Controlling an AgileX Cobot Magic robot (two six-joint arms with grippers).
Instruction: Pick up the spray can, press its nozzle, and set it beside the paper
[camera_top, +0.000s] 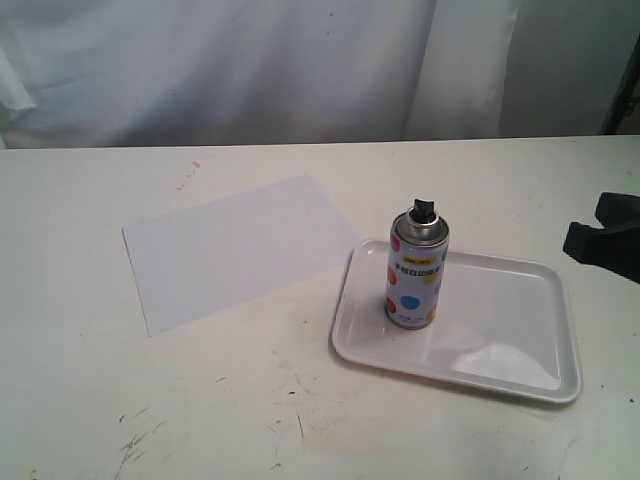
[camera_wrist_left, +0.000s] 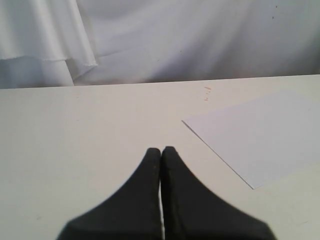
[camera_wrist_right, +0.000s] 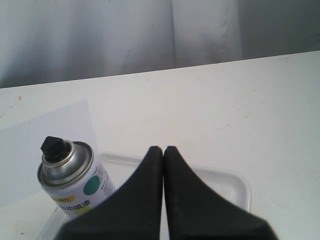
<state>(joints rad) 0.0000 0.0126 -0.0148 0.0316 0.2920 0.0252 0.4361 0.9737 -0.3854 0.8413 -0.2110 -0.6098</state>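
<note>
Right end effector (camera_wrist_right: 163, 149): fingers pressed together tip to tip, nothing between them. It sits over the far end of the tray (camera_top: 505, 305), well apart from the can. In the exterior view only a dark piece of it shows at the right edge.

Left end effector (camera_wrist_left: 161, 150): also fully closed, empty, well above bare worktop (camera_top: 300, 420). The paper's corner lies just ahead of it and off to one side. It doesn't show in the exterior view.

Spray can (camera_top: 416, 270): upright inside the tray, at the end nearest the paper (camera_top: 235, 250), untouched. White body with coloured dots, yellow label band, silver dome. Black nozzle (camera_top: 423, 209) on top, uncovered, nothing pressing on it.

Paper lies flat on the worktop, skewed to the table edge, left of the tray. Its right corner meets the tray's far-left corner; can't tell whether they overlap or just touch.

White cloth backdrop (camera_top: 250, 60) hangs behind the worktop. Scuff marks along the worktop's near edge.
</note>
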